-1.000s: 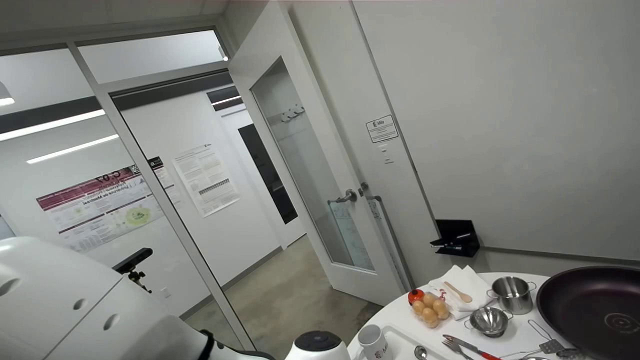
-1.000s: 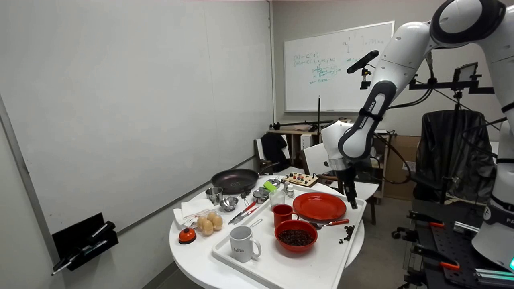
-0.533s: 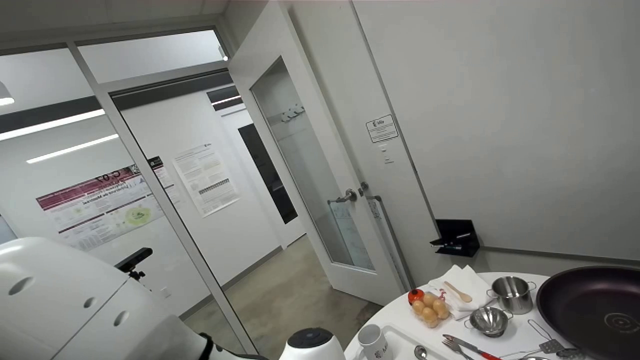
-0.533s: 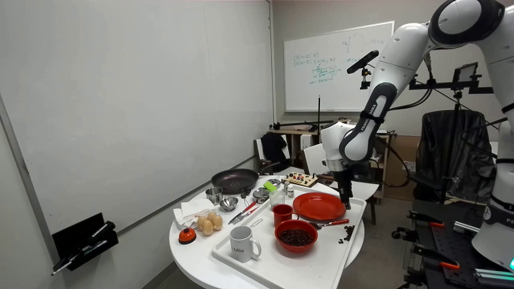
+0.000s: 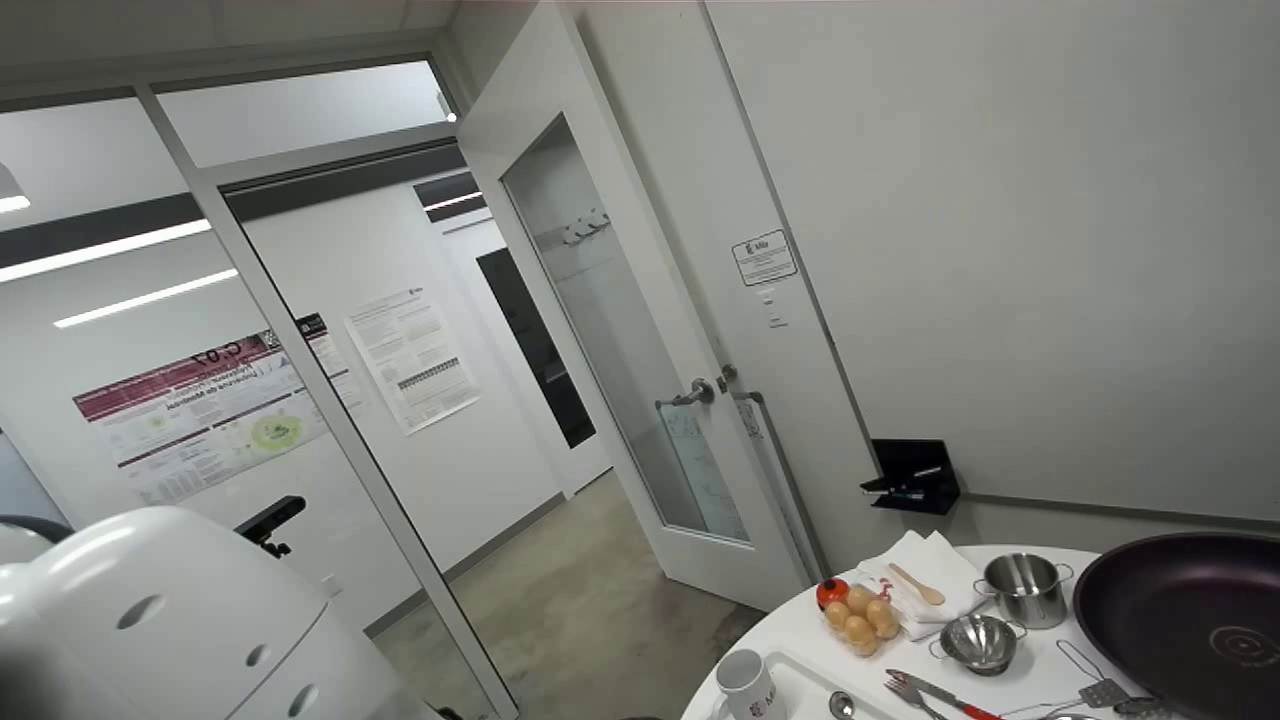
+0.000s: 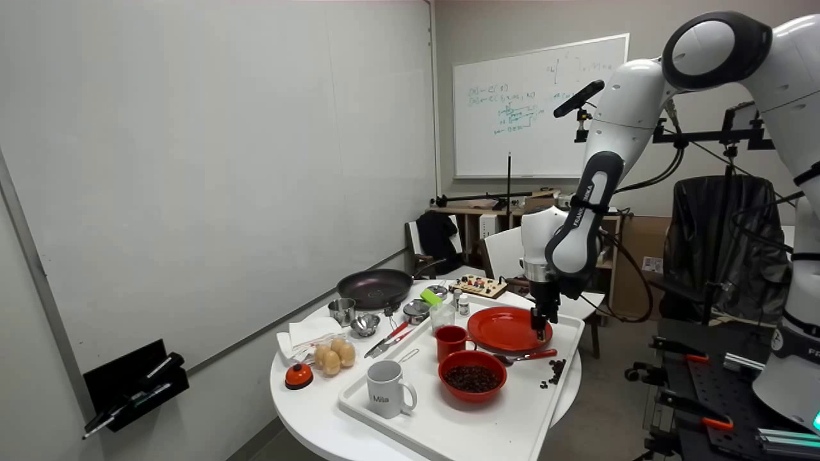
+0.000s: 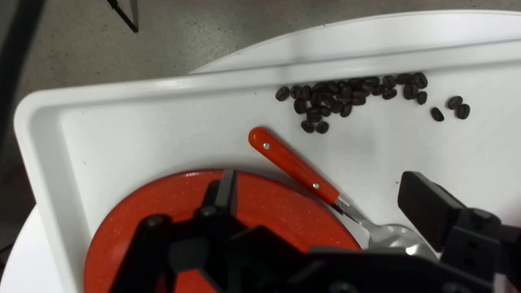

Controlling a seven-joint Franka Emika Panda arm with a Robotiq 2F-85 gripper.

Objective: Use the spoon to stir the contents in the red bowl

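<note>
Noted as moved since the earlier frame: robot arm (image 6: pixel 588 198), lowered at the elbow, and gripper (image 7: pixel 321 195), apparently turned and shifted slightly farther over the white tray (image 7: pixel 142 130). Found wide apart at the fingers (image 7: pixel 427 207), with nothing held. Judged to be at the approach to the spoon (image 7: pixel 325 189), ahead of any grasping or stirring. Seems next to call for a small turn to set the fingers squarely across the red handle (image 7: pixel 293 165), then a descent clear of the rim of the red plate (image 6: pixel 503 328). Counted among items in view, by descending size: one table (image 6: pixel 309 411); one white tray; one frying pan (image 6: pixel 375 289); one red plate, partly beneath the gripper; one red bowl (image 6: pixel 473 395), upright, filled with dark beans (image 6: pixel 473 378), well apart from the gripper; one white mug (image 6: pixel 383 385); one red mug (image 6: pixel 450 346); one red-handled spoon, on the tray just beside the plate, contact not determinable from these views, slanting beneath the gap between fingers; at least four eggs (image 6: pixel 331 363); loose beans (image 7: pixel 346 91), too closely heaped near the tray's edge for an exact count, with three strays just apart.
</note>
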